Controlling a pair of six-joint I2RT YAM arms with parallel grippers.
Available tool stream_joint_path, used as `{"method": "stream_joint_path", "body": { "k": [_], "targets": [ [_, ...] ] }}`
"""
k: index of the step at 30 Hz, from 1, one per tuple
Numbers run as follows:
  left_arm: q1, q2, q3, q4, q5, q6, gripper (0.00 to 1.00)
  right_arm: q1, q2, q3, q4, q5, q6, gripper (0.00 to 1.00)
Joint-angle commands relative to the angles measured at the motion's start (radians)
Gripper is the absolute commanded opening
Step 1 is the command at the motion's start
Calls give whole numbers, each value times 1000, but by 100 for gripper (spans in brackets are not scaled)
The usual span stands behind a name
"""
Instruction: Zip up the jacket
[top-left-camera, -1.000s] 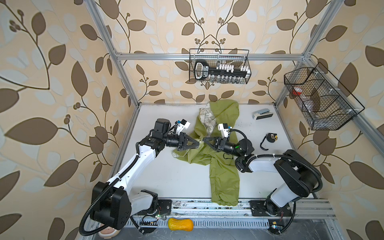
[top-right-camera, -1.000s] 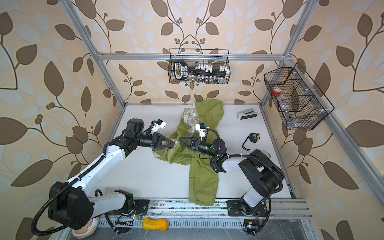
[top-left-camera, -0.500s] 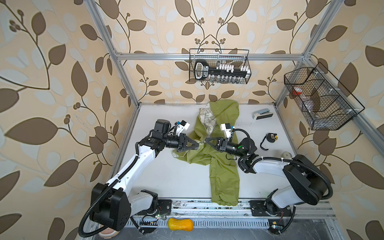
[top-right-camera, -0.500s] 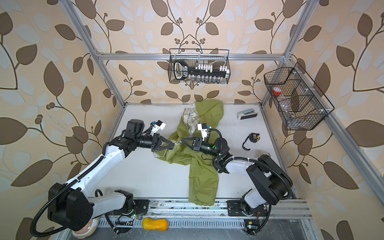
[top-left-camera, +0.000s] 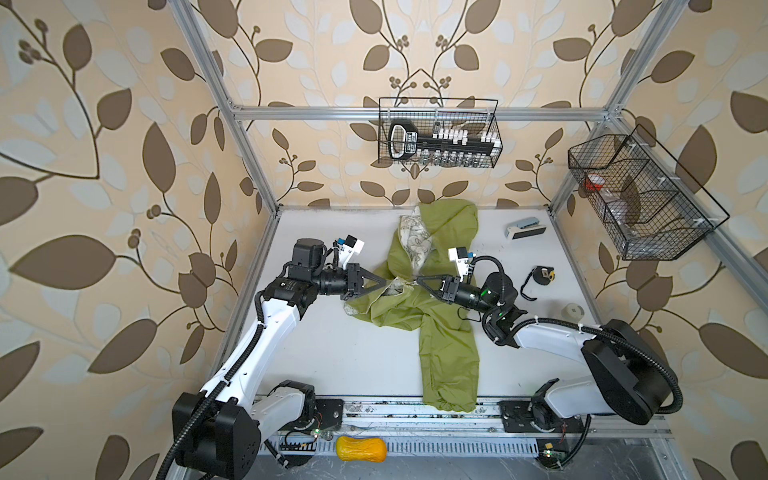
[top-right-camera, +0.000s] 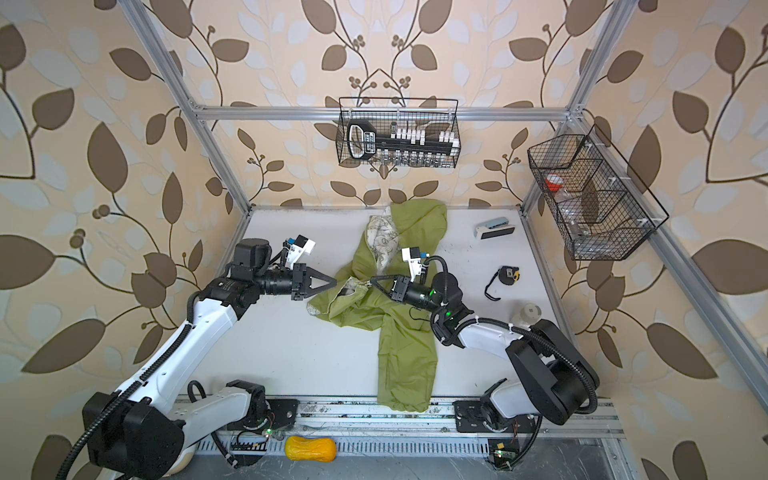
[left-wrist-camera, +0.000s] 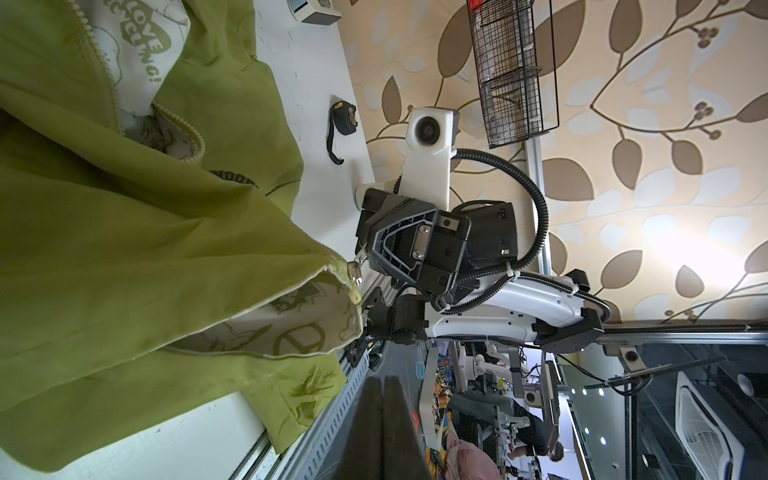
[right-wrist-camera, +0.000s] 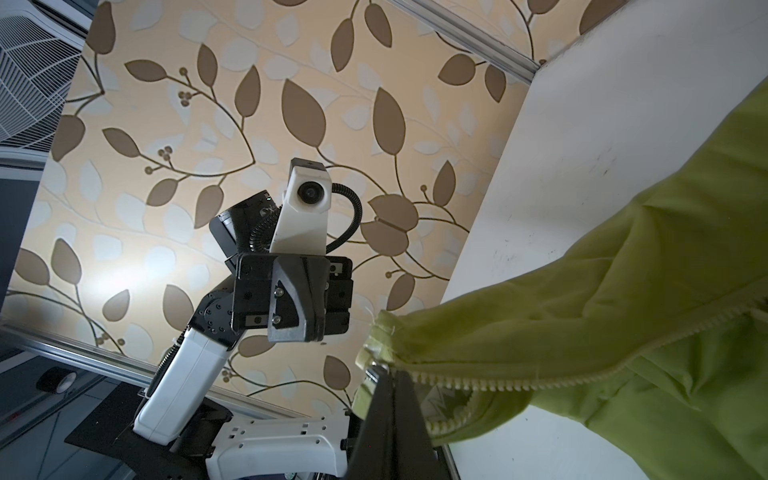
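Note:
The olive-green jacket lies crumpled along the middle of the white table, hood at the back, with its printed white lining showing at the open front. My right gripper is shut on the metal zipper slider at the jacket's lifted bottom corner, where the teeth part behind it. My left gripper faces it from the left, shut with nothing between its fingers. Its tip is at the fabric edge in both top views. In the left wrist view the slider hangs off the jacket corner.
A black-and-yellow tape measure, a white-and-blue device and a small white cylinder lie on the table's right side. Wire baskets hang on the back wall and right wall. An orange object rests on the front rail.
The two gripper tips have drawn slightly apart: the left backed a little to the left, and the right shifted right with the jacket corner. The right arm's elbow swung outward.

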Motion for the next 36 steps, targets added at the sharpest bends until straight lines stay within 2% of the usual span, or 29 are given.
{"method": "stream_joint_path", "body": {
  "k": [1,3,6,10,17,26,36],
  "targets": [
    [9,32,-13,45,70,-45,20,2,-15,9,-21,12,-22,0],
    [6,15,-29,67,58,-52,32,10,-13,21,-28,12,-24,0],
    [-32,3,-12,66,32,-40,41,28,-6,44,-43,17,-32,0],
    [-94,18,87,-134,-86,106,45,45,13,73,-44,19,-30,0],
    [-152,33,174,-325,-272,258,46,59,25,92,-45,24,-26,0],
    [-220,61,180,-326,-380,274,47,66,22,95,-48,27,-27,0],
    [-246,79,193,-280,-424,253,44,80,30,107,-46,29,-26,0]
  ]
}}
